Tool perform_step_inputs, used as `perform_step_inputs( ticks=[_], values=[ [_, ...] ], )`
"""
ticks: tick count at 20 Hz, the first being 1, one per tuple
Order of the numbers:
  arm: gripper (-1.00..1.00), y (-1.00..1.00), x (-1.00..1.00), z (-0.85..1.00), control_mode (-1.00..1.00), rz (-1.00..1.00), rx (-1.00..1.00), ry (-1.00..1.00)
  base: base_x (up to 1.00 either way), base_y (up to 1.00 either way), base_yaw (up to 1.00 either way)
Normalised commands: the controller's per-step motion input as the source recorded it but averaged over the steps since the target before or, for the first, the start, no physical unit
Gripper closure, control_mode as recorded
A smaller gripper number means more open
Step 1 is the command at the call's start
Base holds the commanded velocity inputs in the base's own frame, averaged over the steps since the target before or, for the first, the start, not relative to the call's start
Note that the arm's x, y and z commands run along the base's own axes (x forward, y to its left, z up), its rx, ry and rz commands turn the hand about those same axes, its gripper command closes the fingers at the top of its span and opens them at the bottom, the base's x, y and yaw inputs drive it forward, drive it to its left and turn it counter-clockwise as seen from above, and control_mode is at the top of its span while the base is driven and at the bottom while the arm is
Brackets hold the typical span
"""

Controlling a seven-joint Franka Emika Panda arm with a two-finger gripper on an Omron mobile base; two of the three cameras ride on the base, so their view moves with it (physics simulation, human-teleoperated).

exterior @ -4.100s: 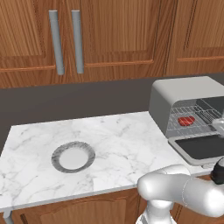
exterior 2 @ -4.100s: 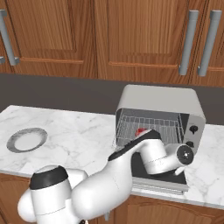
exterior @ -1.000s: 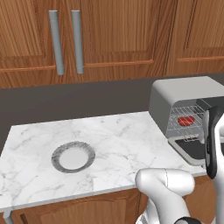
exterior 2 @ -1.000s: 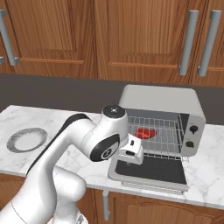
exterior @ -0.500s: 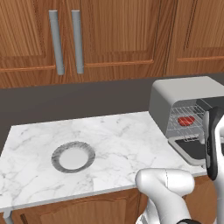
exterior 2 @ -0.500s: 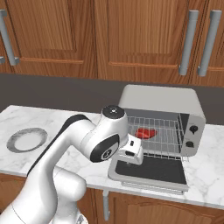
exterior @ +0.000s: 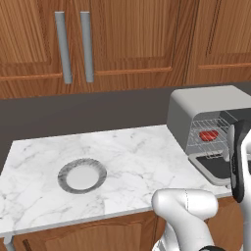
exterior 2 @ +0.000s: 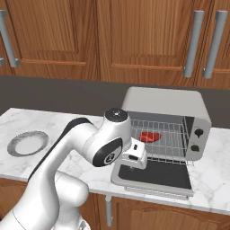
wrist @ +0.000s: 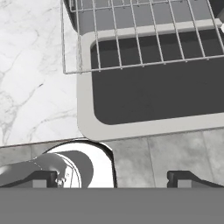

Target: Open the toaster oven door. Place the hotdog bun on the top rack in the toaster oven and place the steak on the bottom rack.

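Observation:
The toaster oven [exterior 2: 166,101] stands on the counter, also seen from the other side [exterior: 206,105]. Its door [exterior 2: 155,176] lies folded down flat. The red steak [exterior 2: 149,136] rests on the bottom rack [wrist: 131,39], which sticks out over the door [wrist: 153,96]. Above it runs the top rack [exterior 2: 166,122], bare as far as I can see. The hotdog bun is out of view. My gripper [exterior 2: 133,165] hangs over the door's front left corner, open with nothing between its fingertips [wrist: 188,177].
A grey-rimmed round plate [exterior: 81,175] lies bare on the marble counter [exterior: 137,152], far left of the oven. Wooden cabinets with steel handles [exterior 2: 193,42] hang above. The counter's front edge runs just under the door [wrist: 57,141].
Four seconds ago the arm reached low into the oven's mouth; it has since drawn back and risen. Over the last second nothing has visibly moved.

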Motion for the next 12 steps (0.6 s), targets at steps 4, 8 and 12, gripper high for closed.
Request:
perform_step_inputs(
  ticks=[4, 8, 12],
  values=[
    [-1.0, 0.0, 0.0, 0.0, 1.0, 0.0, 0.0, 0.0, 0.0, 0.0, 0.0],
    [-1.0, 0.0, 0.0, 0.0, 1.0, 0.0, 0.0, 0.0, 0.0, 0.0, 0.0],
    [-1.0, 0.0, 0.0, 0.0, 1.0, 0.0, 0.0, 0.0, 0.0, 0.0, 0.0]
  ],
)
